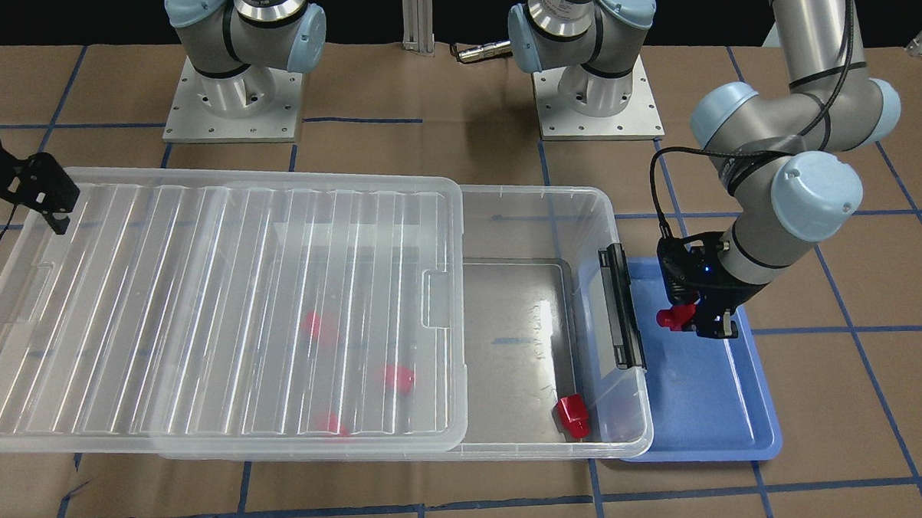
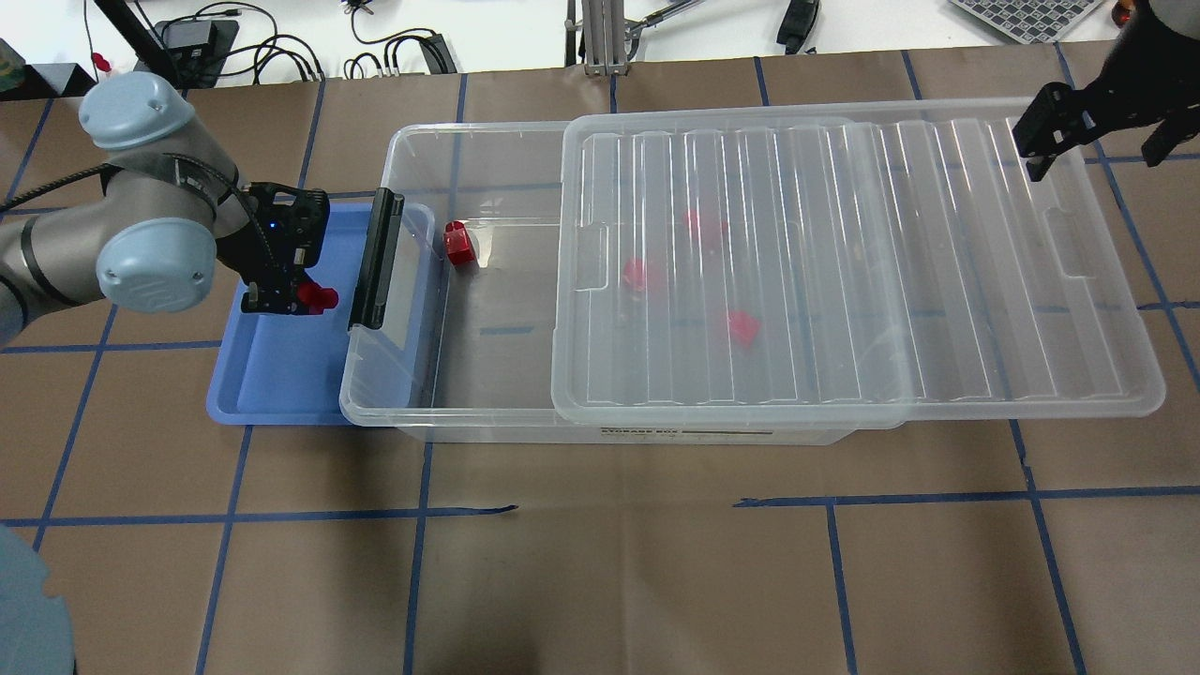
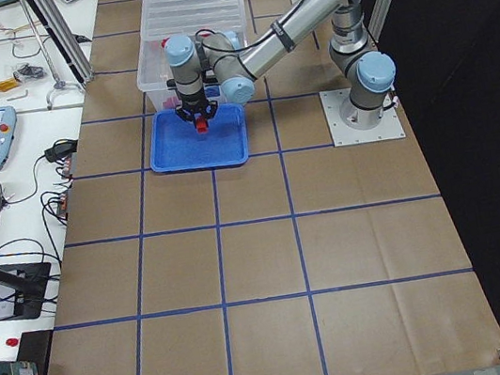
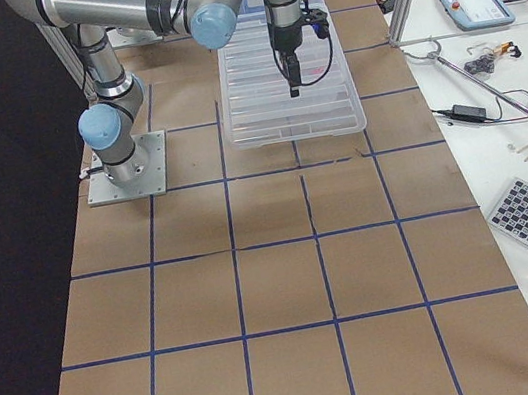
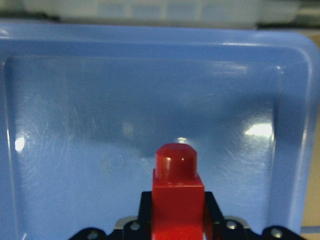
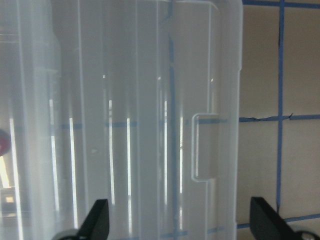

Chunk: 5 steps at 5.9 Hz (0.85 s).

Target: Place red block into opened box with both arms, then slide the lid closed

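My left gripper point(image 2: 298, 298) is shut on a red block point(image 2: 319, 298), held above the blue tray point(image 2: 281, 384) just outside the box's latch end. In the left wrist view the red block point(image 5: 178, 192) sticks out between the fingers, nub forward. The clear box point(image 2: 412, 141) is open at that end. Its ribbed lid point(image 2: 844, 262) is slid toward the other end and overhangs it. Another red block point(image 2: 459, 244) lies in the uncovered part, and three more show through the lid. My right gripper point(image 2: 1097, 155) is open above the lid's far end, its fingers point(image 6: 97, 220) spread wide.
The black bar latch point(image 1: 622, 307) stands at the box's end next to the blue tray point(image 1: 712, 426). Both arm bases point(image 1: 233, 106) are bolted behind the box. Brown paper with blue tape lines covers the table point(image 2: 600, 562).
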Each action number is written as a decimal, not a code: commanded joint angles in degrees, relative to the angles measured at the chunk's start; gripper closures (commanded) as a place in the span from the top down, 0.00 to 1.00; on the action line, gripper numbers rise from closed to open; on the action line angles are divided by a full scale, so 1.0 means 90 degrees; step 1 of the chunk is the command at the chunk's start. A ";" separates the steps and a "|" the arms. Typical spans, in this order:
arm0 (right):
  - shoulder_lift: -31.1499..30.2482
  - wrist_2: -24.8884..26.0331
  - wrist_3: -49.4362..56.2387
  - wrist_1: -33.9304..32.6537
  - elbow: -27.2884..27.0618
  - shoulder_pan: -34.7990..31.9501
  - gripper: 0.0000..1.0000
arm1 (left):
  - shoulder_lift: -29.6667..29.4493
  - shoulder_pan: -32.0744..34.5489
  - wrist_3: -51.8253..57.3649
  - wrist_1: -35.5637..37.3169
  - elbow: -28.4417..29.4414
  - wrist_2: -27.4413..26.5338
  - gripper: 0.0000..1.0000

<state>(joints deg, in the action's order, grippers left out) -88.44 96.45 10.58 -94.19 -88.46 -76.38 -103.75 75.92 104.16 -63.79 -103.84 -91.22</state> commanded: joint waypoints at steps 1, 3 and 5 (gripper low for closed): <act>0.0041 -0.0684 -0.1307 0.1271 0.0801 -0.0534 1.00 | 0.0986 0.0022 -0.0371 -0.1431 0.0384 0.0425 0.02; 0.0119 -0.0649 -0.2061 0.1238 0.0844 -0.1305 1.00 | 0.1429 0.0506 -0.1137 -0.1486 0.0385 0.1091 0.00; 0.0169 -0.0648 -0.2094 0.1247 0.0854 -0.1357 1.00 | 0.1168 0.1521 -0.1544 -0.1398 0.0463 0.1034 0.00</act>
<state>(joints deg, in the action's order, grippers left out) -87.02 90.72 -7.85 -83.00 -80.83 -88.16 -92.10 85.53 91.73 -76.55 -100.05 -81.94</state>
